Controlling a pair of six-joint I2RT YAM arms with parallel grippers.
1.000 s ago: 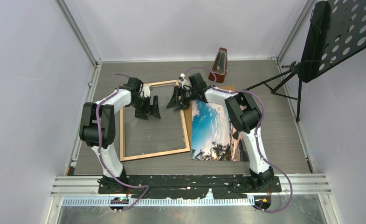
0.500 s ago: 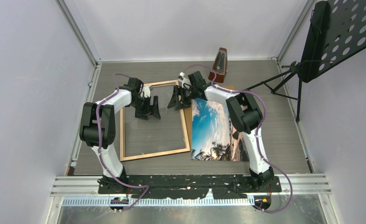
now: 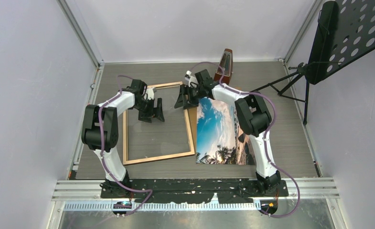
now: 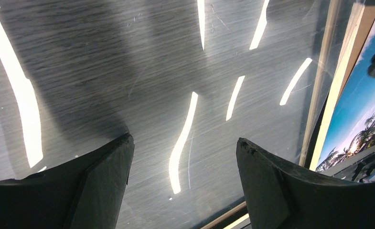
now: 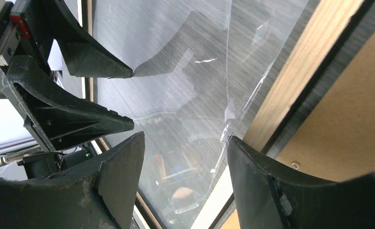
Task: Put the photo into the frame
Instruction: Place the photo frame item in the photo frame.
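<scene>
The frame [image 3: 191, 129] lies flat left of centre, its light wood face up and the clear pane [image 3: 159, 136] inside it. To its right the beach photo [image 3: 219, 131] lies picture side up. My left gripper [image 3: 152, 112] hangs open over the pane's far part, and its fingers [image 4: 104, 171] hold nothing above the glossy pane [image 4: 185, 71]. My right gripper [image 3: 184, 98] is open at the frame's far right corner. In the right wrist view its jaws stand apart over the pane's edge [image 5: 227, 105], beside the wood border [image 5: 295, 71].
A brown hardboard sheet [image 5: 348, 119] lies under the photo's far end. A metronome [image 3: 225, 66] stands at the back. A black music stand [image 3: 340, 33] with tripod legs [image 3: 281, 86] occupies the back right. Walls close in on both sides.
My right gripper has shifted slightly towards the back of the table and its jaws have spread a little wider. The left arm, frame and photo have not moved.
</scene>
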